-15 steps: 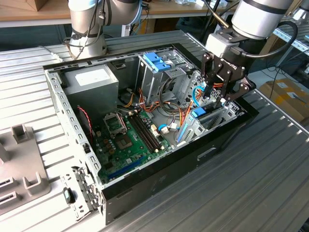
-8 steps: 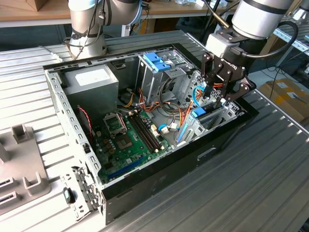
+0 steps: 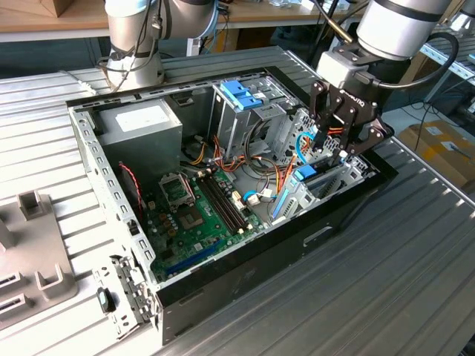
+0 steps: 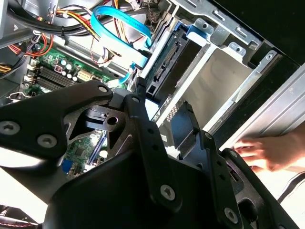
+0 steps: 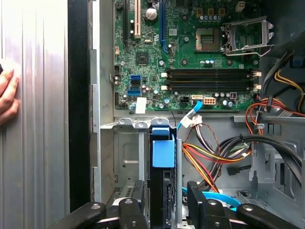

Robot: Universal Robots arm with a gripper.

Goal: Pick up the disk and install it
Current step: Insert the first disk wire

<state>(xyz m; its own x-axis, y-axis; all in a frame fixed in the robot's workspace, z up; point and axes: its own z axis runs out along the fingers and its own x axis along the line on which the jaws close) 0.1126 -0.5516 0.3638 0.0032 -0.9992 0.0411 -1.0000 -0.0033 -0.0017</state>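
**Disk standing in the case's bay, gripper over it**

A ribbed metal worktop (image 3: 415, 245) is seen in the exterior view, and an open computer case (image 3: 245, 256) is laid on its side near the middle of it. The arm (image 3: 393, 26) is brought in from the worktop's far edge on the exterior view's right. It is bent down over the end of the case that faces that side.

Inside the case, a grey power supply (image 3: 141, 122) is set at the far corner. A green motherboard (image 3: 197, 215) is spread over the floor of the case. A metal cage (image 3: 241, 96) with a blue top is fixed upright between them and the bay end.

The gripper (image 3: 334, 152) is held low over the bay, just inside the case wall. The disk (image 5: 163, 188) is stood on edge in that bay, directly under the gripper. A blue tab (image 5: 163, 152) is clipped over its upper edge. Its connector end (image 4: 164, 71) is turned toward the motherboard. The jaws are parted from the disk.

A person's hand (image 5: 7, 95) is seen at the worktop's edge, well away from the case wall. A blue flat cable (image 4: 119, 28) is looped above the disk, and a bundle of red, orange and yellow wires (image 5: 209, 157) is run beside it.
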